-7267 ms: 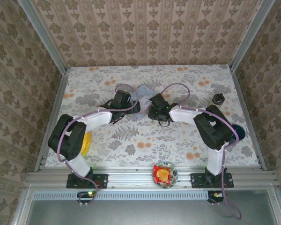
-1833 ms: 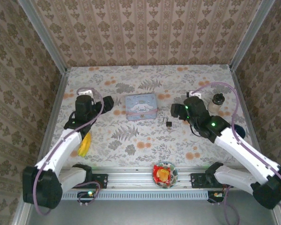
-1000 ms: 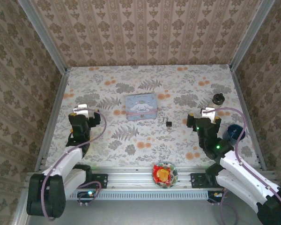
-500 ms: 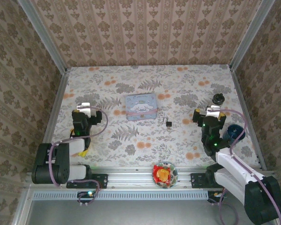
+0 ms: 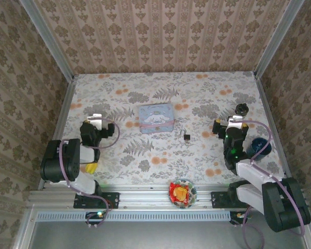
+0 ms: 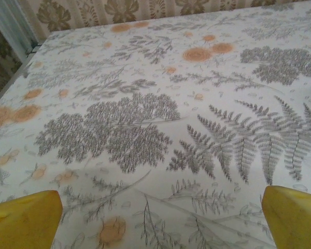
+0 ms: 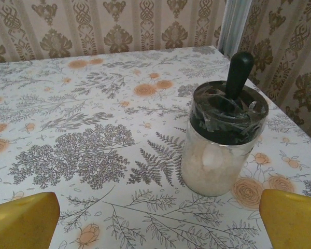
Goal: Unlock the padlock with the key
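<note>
Desk (image 5: 145, 155) has a floral print cover with grey ferns and orange blooms. Damask wallpaper on 3 sides, aluminium rails at the edges.

On it, left to right:
- yellow object (image 5: 89, 167), half hidden under the left arm
- pale blue rectangular tin (image 5: 156, 118)
- tiny black padlock with silvery shackle (image 5: 187, 137), lying free just right of the tin, mid-desk between the 2 arms
- glass jar with black knobbed lid (image 7: 223, 140)
- dark blue round thing (image 5: 260, 147), partly behind the right arm

Can't pick out the slender dark key against the print.

The left pincer (image 6: 158, 220) has its yellow fingers wide apart with nothing between them, over bare desk. The right pincer (image 7: 156, 220) is the same: fully spread, empty, facing the jar, not touching it.
</note>
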### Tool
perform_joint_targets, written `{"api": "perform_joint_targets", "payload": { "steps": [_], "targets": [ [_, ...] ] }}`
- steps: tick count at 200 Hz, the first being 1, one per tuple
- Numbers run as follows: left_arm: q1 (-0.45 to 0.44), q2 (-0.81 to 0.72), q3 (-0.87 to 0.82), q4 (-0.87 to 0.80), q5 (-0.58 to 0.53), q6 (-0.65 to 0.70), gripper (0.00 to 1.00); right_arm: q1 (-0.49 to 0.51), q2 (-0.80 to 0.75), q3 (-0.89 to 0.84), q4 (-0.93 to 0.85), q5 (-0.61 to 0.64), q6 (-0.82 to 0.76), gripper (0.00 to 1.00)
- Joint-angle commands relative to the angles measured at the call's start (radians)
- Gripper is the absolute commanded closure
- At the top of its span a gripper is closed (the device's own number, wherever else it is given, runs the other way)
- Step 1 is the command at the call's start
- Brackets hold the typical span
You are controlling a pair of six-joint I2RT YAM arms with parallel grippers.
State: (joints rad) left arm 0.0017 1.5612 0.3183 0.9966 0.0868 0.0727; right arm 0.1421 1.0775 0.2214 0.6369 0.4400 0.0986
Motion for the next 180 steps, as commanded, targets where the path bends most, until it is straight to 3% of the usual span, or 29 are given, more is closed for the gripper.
{"api": "perform_joint_targets", "payload": {
  "steps": [1,51,128,180],
  "targets": [
    [0.037,0.002,0.057,-0.032,0.103,-0.011,0.0,-0.009,0.043,0.005,0.101,-0.014,-0.026,0.0],
    [0.045,-0.001,0.053,-0.028,0.173,0.006,0.0,-0.024,0.141,0.016,0.216,-0.064,-0.049,0.0],
    [0.044,-0.001,0.053,-0.027,0.176,0.007,0.0,-0.029,0.399,0.037,0.473,-0.095,-0.088,0.0],
    [0.045,-0.001,0.052,-0.029,0.176,0.007,0.0,-0.042,0.456,0.101,0.394,-0.129,-0.076,0.0]
  ]
}}
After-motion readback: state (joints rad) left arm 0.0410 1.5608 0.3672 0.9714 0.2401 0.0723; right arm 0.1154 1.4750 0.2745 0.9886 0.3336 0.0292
